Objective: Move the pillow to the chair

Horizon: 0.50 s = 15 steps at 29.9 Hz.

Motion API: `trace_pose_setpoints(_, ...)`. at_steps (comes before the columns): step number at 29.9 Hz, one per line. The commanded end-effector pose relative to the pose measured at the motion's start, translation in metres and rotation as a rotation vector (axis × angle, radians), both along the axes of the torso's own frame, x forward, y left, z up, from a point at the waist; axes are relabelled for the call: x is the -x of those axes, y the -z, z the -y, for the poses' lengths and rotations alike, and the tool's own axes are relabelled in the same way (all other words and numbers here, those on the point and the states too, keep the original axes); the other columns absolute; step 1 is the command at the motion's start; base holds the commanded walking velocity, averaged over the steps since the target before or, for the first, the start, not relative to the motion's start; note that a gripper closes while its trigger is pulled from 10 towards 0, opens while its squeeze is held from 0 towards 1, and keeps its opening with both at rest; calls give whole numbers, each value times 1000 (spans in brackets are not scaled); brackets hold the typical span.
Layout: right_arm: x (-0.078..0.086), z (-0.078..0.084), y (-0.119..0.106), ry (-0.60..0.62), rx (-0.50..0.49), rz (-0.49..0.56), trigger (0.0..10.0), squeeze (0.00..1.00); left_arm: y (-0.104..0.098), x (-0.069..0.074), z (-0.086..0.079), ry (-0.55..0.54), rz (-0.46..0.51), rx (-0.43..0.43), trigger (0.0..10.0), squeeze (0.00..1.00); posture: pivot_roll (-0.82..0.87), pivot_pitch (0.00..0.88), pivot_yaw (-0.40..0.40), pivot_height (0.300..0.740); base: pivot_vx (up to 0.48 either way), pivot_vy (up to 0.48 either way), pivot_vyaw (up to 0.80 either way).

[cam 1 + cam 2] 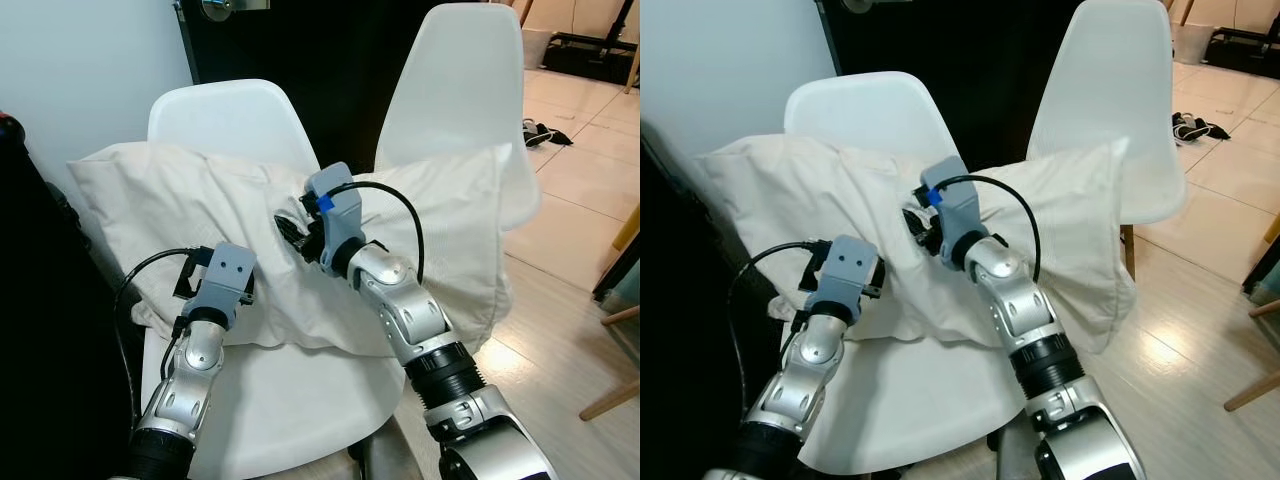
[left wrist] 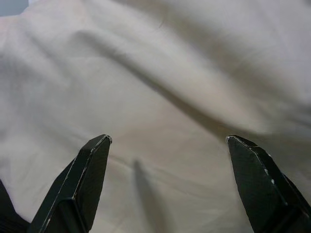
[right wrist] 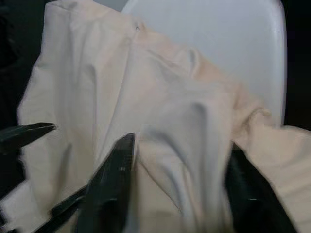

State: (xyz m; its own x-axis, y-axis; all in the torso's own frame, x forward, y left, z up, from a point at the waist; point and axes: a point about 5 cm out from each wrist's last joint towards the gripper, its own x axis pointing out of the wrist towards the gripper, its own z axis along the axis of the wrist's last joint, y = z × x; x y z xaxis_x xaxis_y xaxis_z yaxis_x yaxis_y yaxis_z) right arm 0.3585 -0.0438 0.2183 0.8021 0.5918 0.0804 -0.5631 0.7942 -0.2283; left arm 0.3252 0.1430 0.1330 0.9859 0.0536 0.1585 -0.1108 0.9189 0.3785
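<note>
Soft cream cloth covers the pillow (image 1: 240,220), which lies across the seat of the near white chair (image 1: 225,115) and leans toward the second chair (image 1: 455,80) at two o'clock. At seven o'clock the left gripper (image 2: 165,160) hangs just over it, fingers spread wide, holding nothing. At the middle, the right gripper (image 3: 177,170) pinches a bunched fold. It looks light and floppy, so a thick fold grips best.

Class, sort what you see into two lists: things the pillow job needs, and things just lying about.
Job:
pillow
left chair, pillow resting on it
right gripper, fingers around a fold of pillow
left gripper, open against the pillow

Lying about:
right chair
shoes on the floor
door
</note>
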Motion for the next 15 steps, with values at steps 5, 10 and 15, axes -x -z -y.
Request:
trace_pose_setpoints(5, 0, 3, -24, 2, -61, 133, 10000, 1000, 5, 3, 0, -3, -18, -7, 10000, 0, -189, 51, 4, 522, 0, 0, 0)
trace_pose_setpoints(10, -5, 16, -33, 55, -116, 166, 10000, 1000, 5, 2, 0, -1, -19, -12, 10000, 0, -190, 48, 7, 522, 0, 0, 0)
trace_pose_setpoints(15, -4, 16, -27, 29, -121, 155, 10000, 925, 5, 1, 1, -2, -22, -19, 10000, 0, -190, 42, 9, 522, 0, 0, 0)
